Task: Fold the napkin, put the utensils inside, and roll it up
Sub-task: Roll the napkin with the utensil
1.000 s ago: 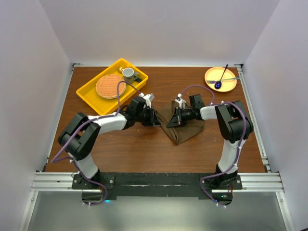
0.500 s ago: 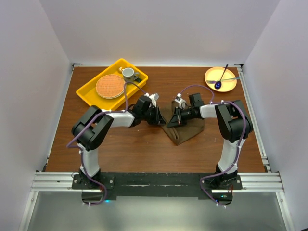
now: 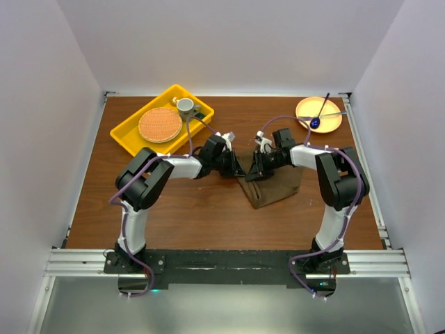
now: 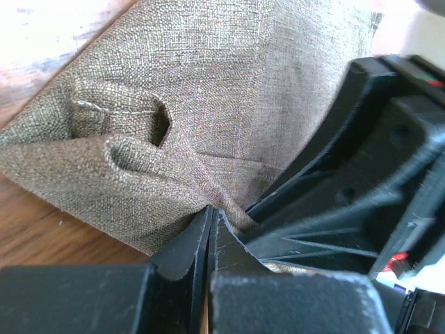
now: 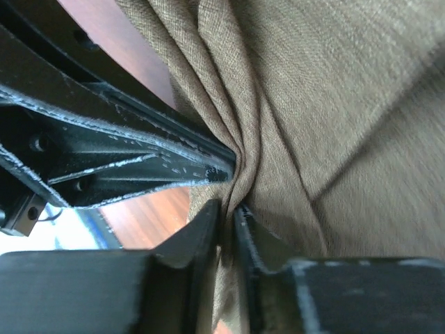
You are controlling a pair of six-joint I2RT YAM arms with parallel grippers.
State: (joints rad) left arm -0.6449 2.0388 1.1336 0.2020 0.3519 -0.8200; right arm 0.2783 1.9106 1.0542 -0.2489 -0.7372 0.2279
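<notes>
Napkin (image 3: 274, 188) bunched; left jaws, right jaws both pinching folds.

Top camera looks down on the whole table (image 3: 208, 216); 2 wrist cameras face the napkin (image 4: 208, 83) close up

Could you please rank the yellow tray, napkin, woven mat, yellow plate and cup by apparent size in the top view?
Largest first: yellow tray, napkin, then woven mat and yellow plate, which look alike, and cup smallest.
</notes>
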